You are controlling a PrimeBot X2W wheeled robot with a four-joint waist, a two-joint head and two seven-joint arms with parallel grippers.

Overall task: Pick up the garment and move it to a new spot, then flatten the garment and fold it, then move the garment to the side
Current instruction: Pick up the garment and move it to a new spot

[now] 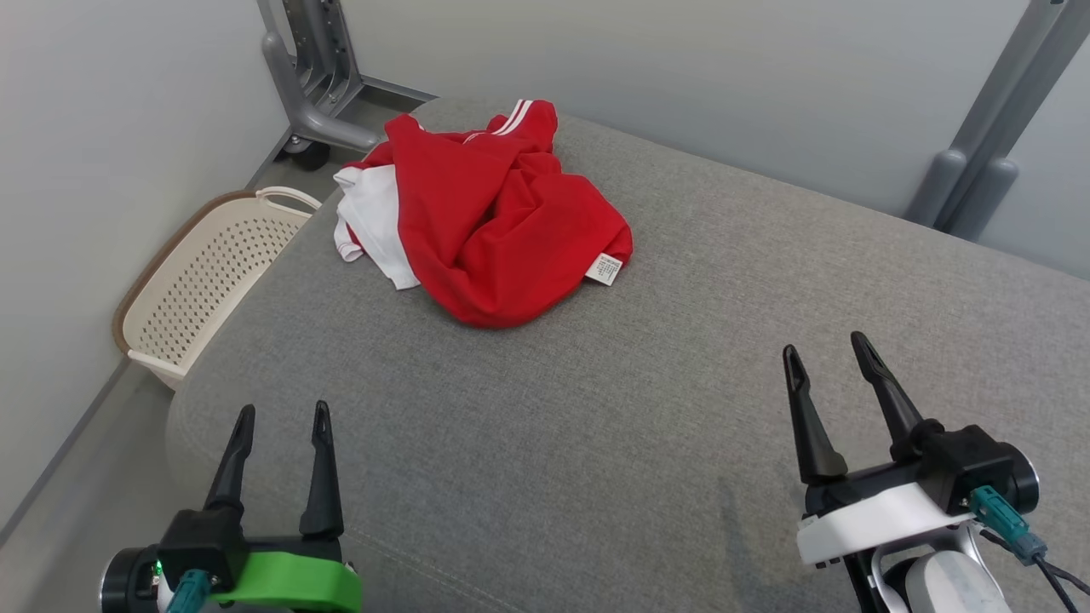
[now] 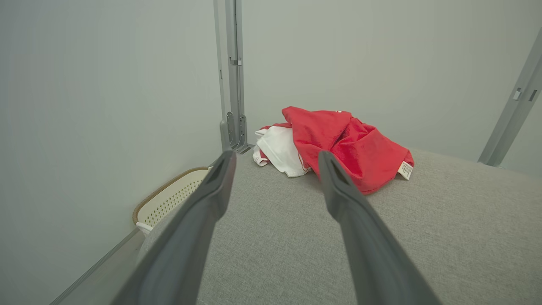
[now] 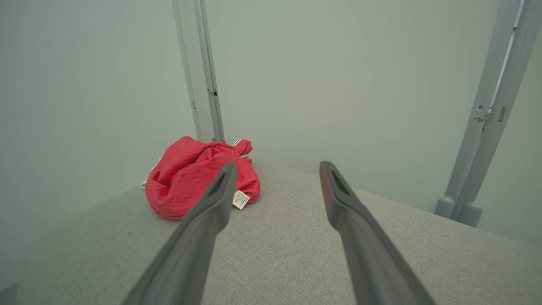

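Garment (image 1: 502, 221), red w/ white parts, crumpled in a heap on grey cushion (image 1: 596, 443), well ahead of both grippers, untouched. L gripper (image 1: 284, 407) jaws spread wide, nothing in them; garment sits ahead, to its right. R gripper (image 1: 825, 343) likewise wide apart, empty; garment ahead, to its left. Beige basket (image 1: 204, 272) off cushion edge, ahead-left of L gripper.

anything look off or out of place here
The garment lies crumpled in a heap near the far left edge of the grey surface, its label sticking out. Nothing looks spilled or damaged.
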